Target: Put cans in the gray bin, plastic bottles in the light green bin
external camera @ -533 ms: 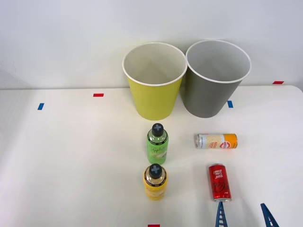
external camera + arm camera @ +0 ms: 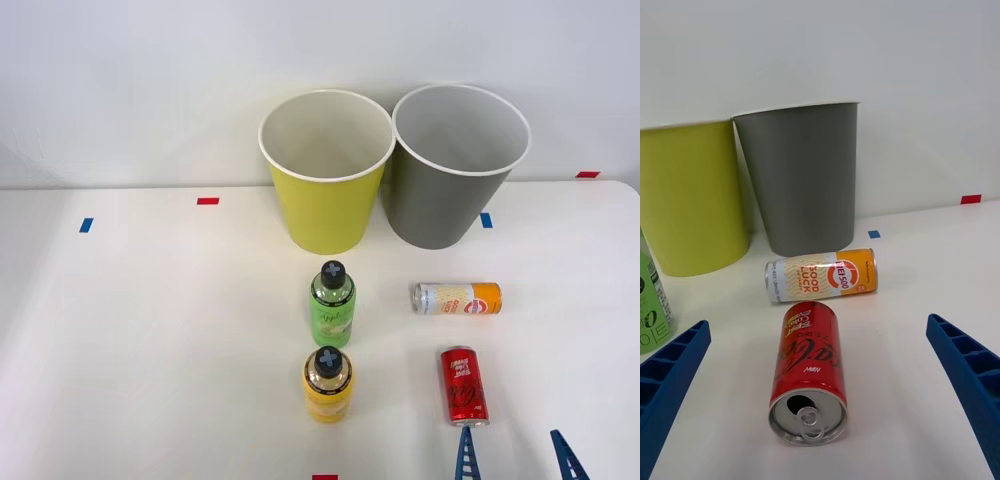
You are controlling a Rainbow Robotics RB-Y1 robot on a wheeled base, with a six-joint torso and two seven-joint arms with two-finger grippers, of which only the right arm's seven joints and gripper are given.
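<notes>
Nothing has moved: right gripper [image 2: 515, 455] hangs at five o'clock, fingers [image 2: 670, 375] wide apart and empty, aimed at the red can [image 2: 463, 385] lying just ahead, orange can [image 2: 456, 298] beyond it.

White table [image 2: 150, 330] carries two bins side by side at the back: light green bin [image 2: 326, 172], gray bin [image 2: 455, 165]. Green bottle [image 2: 332, 305] and yellow bottle [image 2: 327, 384] stand upright. Orange can [image 2: 457, 298] and red can [image 2: 463, 386] lie on their sides. Small red and blue tape marks [image 2: 208, 201].
</notes>
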